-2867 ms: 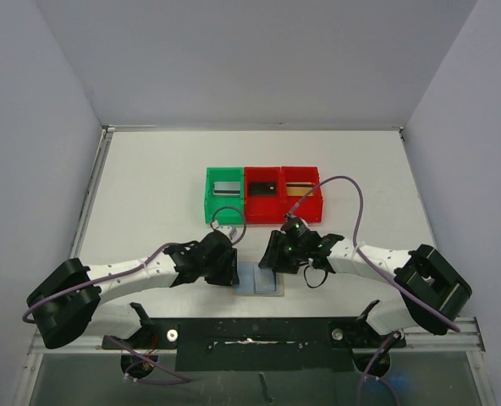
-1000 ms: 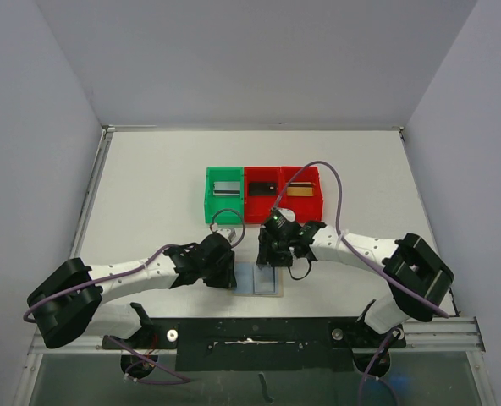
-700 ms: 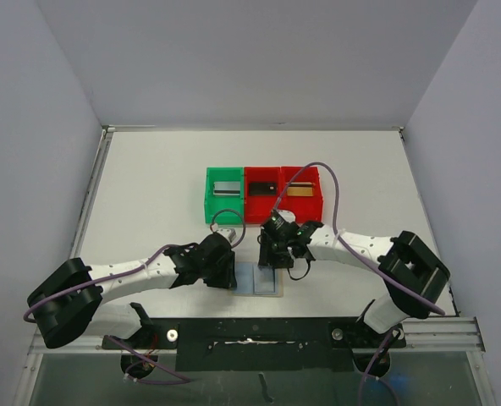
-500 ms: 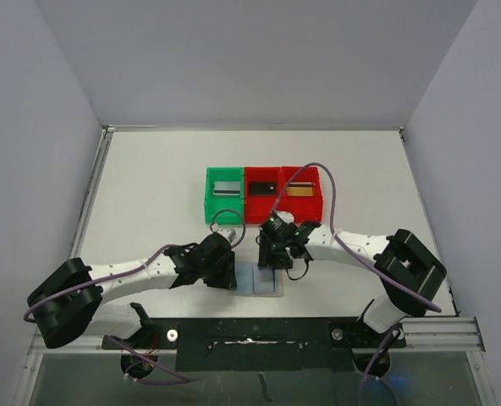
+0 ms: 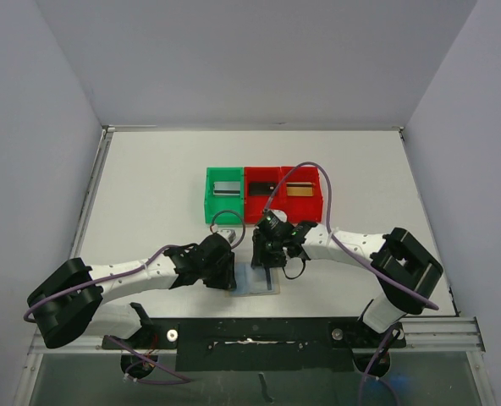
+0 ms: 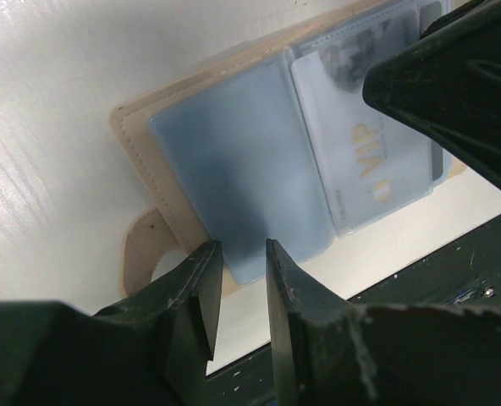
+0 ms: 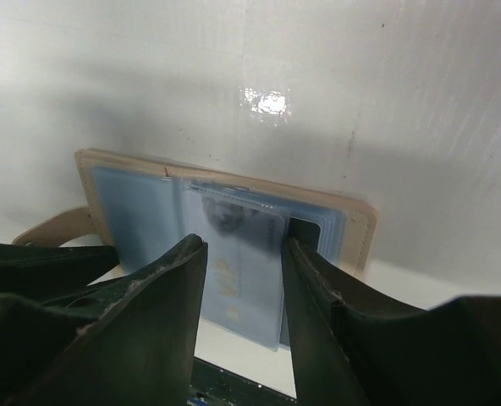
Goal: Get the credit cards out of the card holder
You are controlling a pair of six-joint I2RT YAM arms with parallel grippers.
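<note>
Tan folding card holder with light-blue pockets (image 5: 257,282) lies open on the white desk (image 5: 149,186), near edge, between both arms. Left end effector (image 6: 240,245): jaws slightly parted over the blue pocket's corner, probably pinning it. Right end effector (image 7: 240,241) flanks the pale VIP-printed credit card (image 7: 233,262) in its clear sleeve; can't tell if it grips. Card likely light, stiff, slick, so pinch an edge and pull along the sleeve.
</note>
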